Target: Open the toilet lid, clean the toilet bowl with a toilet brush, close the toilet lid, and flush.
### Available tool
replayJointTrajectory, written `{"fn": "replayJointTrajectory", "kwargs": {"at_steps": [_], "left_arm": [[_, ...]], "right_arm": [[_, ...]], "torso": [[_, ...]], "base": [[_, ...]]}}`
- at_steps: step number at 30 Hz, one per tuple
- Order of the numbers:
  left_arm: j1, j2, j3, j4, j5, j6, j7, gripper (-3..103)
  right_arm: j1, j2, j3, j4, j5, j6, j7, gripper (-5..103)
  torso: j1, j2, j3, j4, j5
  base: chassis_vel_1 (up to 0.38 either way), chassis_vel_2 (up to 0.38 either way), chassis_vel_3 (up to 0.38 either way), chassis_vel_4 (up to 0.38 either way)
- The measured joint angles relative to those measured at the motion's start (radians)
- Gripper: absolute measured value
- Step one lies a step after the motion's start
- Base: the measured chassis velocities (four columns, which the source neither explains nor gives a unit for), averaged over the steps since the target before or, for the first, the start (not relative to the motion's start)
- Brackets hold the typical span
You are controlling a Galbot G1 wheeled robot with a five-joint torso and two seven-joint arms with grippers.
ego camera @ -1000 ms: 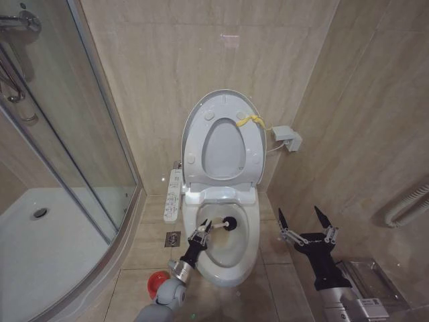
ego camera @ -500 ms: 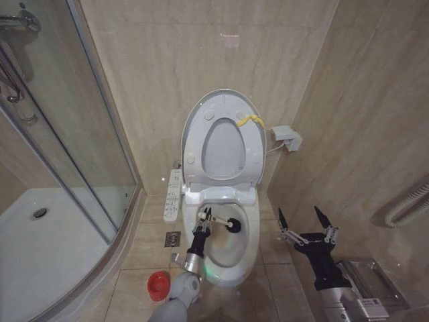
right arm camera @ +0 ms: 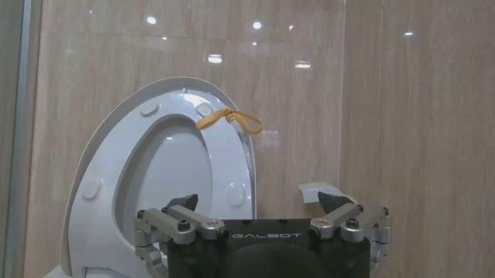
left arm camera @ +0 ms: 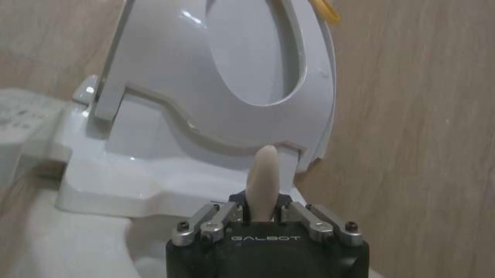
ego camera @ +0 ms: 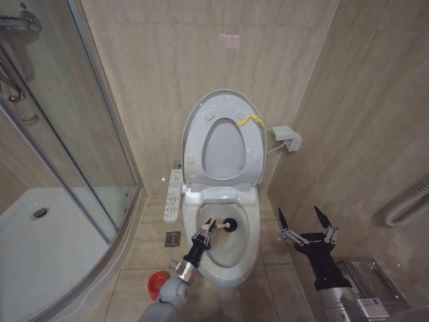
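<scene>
Toilet brush (ego camera: 222, 226) sits down inside the toilet bowl (ego camera: 249, 243), its round black bristle head near the upper middle of the basin and its thin white stick handle running back toward my left hand (ego camera: 204, 231), which is clamped on the handle from the bowl's left side. I read that low, slanted grip as the reason the bristles can reach the inner wall while the arm stays outside the rim. In the left wrist view the pale handle end (left arm camera: 265, 179) pokes up between the closed-in fingers (left arm camera: 203, 223), so the hold looks firm and centred. The toilet lid (ego camera: 191, 114) stands raised against the beige tiled wall with the seat ring (ego camera: 251, 151) folded up against it, which keeps the whole basin open to the brush; its small yellow strap (ego camera: 252, 121) hangs at the top edge, where I judge it could be caught later to pull the lid down. The lid is glossy white with small round bumpers on its underside. My right hand (ego camera: 305, 223) waits well to the right of the bowl above the floor tiles, its fingers spread apart and holding nothing, facing the raised lid in its own wrist view. The red holder cup (ego camera: 156, 285) stands on the floor just left of the bowl, beside my left arm, handy for returning the brush. I would say the scrubbing step is under way.
</scene>
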State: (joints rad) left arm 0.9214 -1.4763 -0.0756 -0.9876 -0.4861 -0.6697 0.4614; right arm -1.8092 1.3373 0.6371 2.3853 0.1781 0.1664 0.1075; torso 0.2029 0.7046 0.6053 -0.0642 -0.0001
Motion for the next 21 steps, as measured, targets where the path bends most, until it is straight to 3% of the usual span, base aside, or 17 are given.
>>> {"fn": "replayJointTrajectory", "kwargs": {"at_steps": [3,5,6,9,10,12,16,19,21], "left_arm": [[-0.003,-0.006,0.003,-0.014,-0.028,0.0,-0.018,22],[-0.002,-0.016,0.02,-0.051,-0.166,0.023,-0.026,22],[-0.002,-0.016,0.02,-0.051,-0.166,0.023,-0.026,22],[0.003,-0.049,0.038,-0.128,-0.41,0.075,-0.037,22],[0.003,-0.049,0.038,-0.128,-0.41,0.075,-0.037,22],[0.003,-0.067,0.04,-0.169,-0.489,0.098,-0.042,22],[-0.007,-0.073,0.033,-0.177,-0.488,0.103,-0.022,22],[-0.014,-0.065,0.02,-0.135,-0.418,0.083,0.01,22],[-0.02,-0.055,0.001,-0.072,-0.311,0.046,0.036,22]], "right_arm": [[0.0,0.0,0.0,0.0,0.0,0.0,0.0,100],[0.0,0.0,0.0,0.0,0.0,0.0,0.0,100],[0.0,0.0,0.0,0.0,0.0,0.0,0.0,100],[0.0,0.0,0.0,0.0,0.0,0.0,0.0,100],[0.0,0.0,0.0,0.0,0.0,0.0,0.0,100],[0.0,0.0,0.0,0.0,0.0,0.0,0.0,100],[0.0,0.0,0.0,0.0,0.0,0.0,0.0,100],[0.0,0.0,0.0,0.0,0.0,0.0,0.0,100],[0.0,0.0,0.0,0.0,0.0,0.0,0.0,100]], "torso": [[0.0,0.0,0.0,-0.0001,-0.0001],[0.0,0.0,0.0,-0.0002,0.0002],[0.0,0.0,0.0,-0.0002,0.0002],[0.0,0.0,0.0,0.0,0.0003],[0.0,0.0,0.0,0.0,0.0003],[0.0,0.0,0.0,0.0001,0.0003],[0.0,0.0,0.0,0.0002,0.0003],[0.0,0.0,0.0,0.0,0.0001],[0.0,0.0,0.0,0.0,-0.0001]], "base": [[0.0,0.0,0.0,0.0],[0.0,0.0,0.0,0.0],[0.0,0.0,0.0,0.0],[0.0,0.0,0.0,0.0],[0.0,0.0,0.0,0.0],[0.0,0.0,0.0,0.0],[0.0,0.0,0.0,0.0],[0.0,0.0,0.0,0.0],[0.0,0.0,0.0,0.0]]}}
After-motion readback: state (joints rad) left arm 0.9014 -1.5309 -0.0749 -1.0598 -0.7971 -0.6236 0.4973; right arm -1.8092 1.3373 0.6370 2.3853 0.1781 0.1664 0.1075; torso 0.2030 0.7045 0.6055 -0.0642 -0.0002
